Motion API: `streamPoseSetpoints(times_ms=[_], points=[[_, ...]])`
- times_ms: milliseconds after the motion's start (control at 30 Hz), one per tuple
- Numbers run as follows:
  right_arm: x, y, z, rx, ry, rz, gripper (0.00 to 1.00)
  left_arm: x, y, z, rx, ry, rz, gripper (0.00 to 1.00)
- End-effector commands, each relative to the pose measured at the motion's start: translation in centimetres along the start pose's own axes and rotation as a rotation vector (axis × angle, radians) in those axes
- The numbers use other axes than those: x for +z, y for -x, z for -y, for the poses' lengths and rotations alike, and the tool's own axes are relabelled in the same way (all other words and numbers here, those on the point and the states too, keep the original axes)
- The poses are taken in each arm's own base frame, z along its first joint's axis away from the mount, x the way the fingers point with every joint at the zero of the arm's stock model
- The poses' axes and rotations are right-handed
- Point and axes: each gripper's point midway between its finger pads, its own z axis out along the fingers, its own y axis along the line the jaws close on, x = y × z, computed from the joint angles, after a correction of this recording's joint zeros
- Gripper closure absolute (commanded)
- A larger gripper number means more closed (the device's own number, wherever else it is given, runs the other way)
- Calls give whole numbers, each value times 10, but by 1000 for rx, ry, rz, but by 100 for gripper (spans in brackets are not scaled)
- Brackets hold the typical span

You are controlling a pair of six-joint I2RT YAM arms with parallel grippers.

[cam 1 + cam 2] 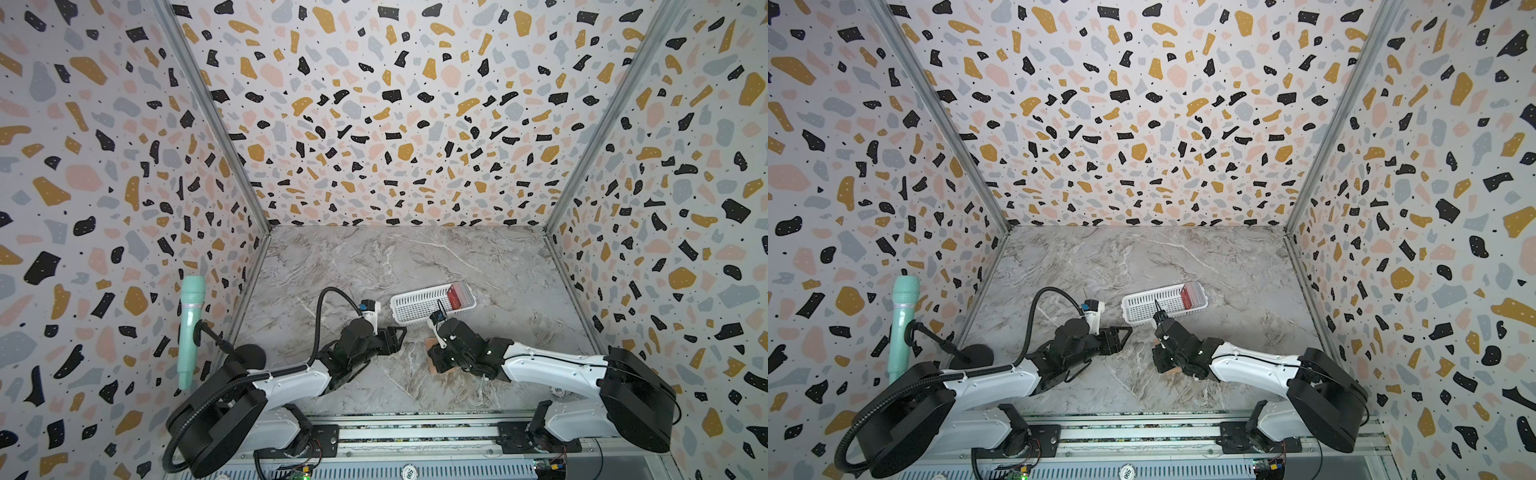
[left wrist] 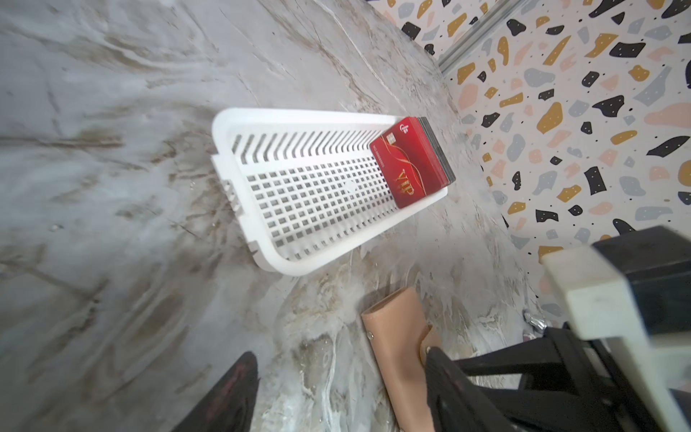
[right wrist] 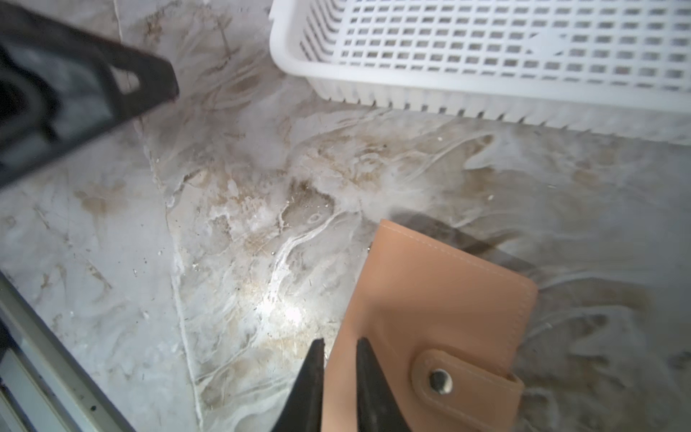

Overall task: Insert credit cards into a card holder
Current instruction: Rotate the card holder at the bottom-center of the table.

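From where I stand, the terrazzo-print walls [image 1: 374, 104] close the booth on three sides, with the grey marble-look tabletop [image 1: 374, 266] below them. The left arm [image 1: 291, 380] and right arm [image 1: 548, 365] reach in from the near rail and bend toward each other near the middle of the table. A mint-green microphone [image 1: 190, 328] stands upright on a black stand by the left wall, well apart from the work.

A white slotted plastic basket [image 1: 415, 305] lies on the table just beyond both wrists, its long side slanting across. It shows in both top views and in the left wrist view [image 2: 232, 123].

The left gripper [image 1: 398, 338] hovers just short of the basket's near corner. Its jaws are spread wide and there is nothing between them; the left wrist view [image 2: 340, 353] shows bare marble in the gap.

The right gripper [image 3: 338, 359] is just above one edge of the tan leather card holder [image 3: 441, 299], with its black fingers slightly apart and nothing held between them. The holder is folded closed, with its strap [image 3: 467, 377] fastened by a small metal snap [image 3: 441, 381]. It sits on the near side of the basket, apart from it. In a top view only slivers of it [image 1: 431, 343] show around the right wrist. A dark shadow lies along its far edge.

The credit cards [image 2: 407, 164] stand as a leaning stack in the basket's end nearest the right wall. The front card is red with gold "VIP" lettering. No gripper is touching them.
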Motion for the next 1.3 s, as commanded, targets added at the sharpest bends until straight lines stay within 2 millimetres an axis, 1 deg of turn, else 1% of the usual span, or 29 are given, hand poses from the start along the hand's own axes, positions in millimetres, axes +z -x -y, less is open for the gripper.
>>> streamPoseSetpoints(times_ms=[0, 100, 233, 333, 600, 800, 900, 1033, 1267], points=[[-9, -12, 27, 76, -108, -32, 79, 7, -3, 17, -26, -47, 7, 30], [-12, -17, 43, 113, -141, -45, 79, 13, -9, 25, -52, -70, -9, 31], [-14, -22, 60, 160, -159, -51, 79, 15, -11, 26, -52, -64, -10, 32], [-13, -24, 63, 163, -155, -58, 78, 18, -15, 31, -87, -81, -31, 33], [-8, -26, 64, 172, -137, -54, 72, 25, -33, 39, -97, -87, -86, 33], [-7, -25, 67, 186, -144, -41, 72, 29, -41, 48, -75, -102, -103, 33], [-5, -29, 72, 189, -169, -56, 72, 32, -44, 50, -77, -108, -111, 33], [-4, -33, 73, 201, -169, -58, 73, 33, -45, 51, -83, -113, -109, 34], [-2, -35, 73, 205, -167, -61, 76, 38, -50, 57, -99, -132, -133, 34]])
